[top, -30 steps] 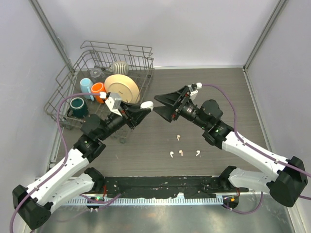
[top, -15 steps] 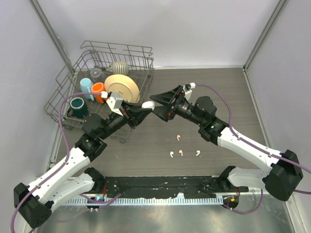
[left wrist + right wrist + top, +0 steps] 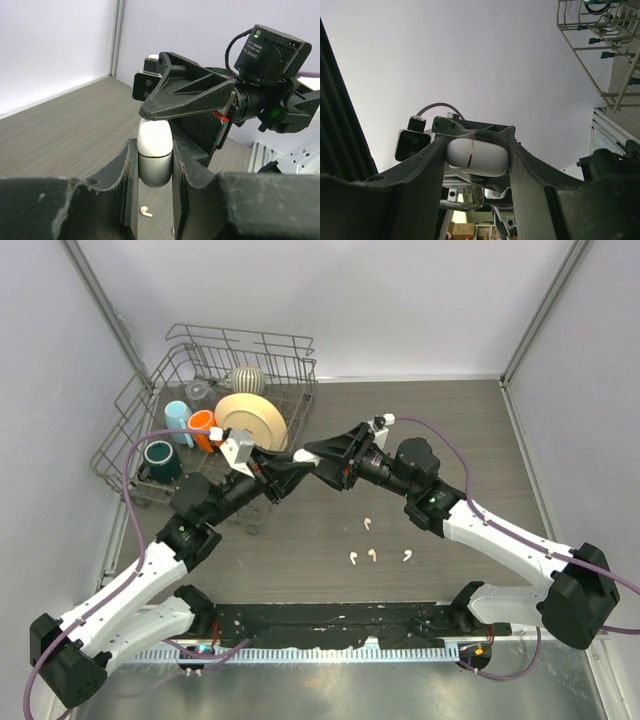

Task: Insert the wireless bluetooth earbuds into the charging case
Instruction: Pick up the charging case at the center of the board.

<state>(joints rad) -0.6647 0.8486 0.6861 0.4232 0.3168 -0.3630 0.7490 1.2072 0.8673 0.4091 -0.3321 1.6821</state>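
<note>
The white charging case point(image 3: 155, 150) is held upright above the table, with my left gripper point(image 3: 154, 167) shut on its lower half. My right gripper point(image 3: 476, 145) has come in from the right, and its fingers press on both ends of the case point(image 3: 477, 156). In the top view the two grippers meet at mid-table, left point(image 3: 288, 462) and right point(image 3: 318, 453), and they hide almost all of the case. Several tiny white earbuds lie loose on the table: one point(image 3: 367, 523) alone, and a row point(image 3: 372, 555) nearer the arm bases. One earbud point(image 3: 145, 211) shows below the case.
A wire dish rack point(image 3: 140, 430) stands at the back left. It holds a beige plate point(image 3: 251, 420), an orange cup point(image 3: 201, 424), a blue cup point(image 3: 177, 416) and a dark green mug point(image 3: 160, 460). Walls enclose the table on three sides.
My right gripper has moved left onto the case and its jaws have narrowed around it. The left gripper has kept the case still. The earbuds have not moved.
</note>
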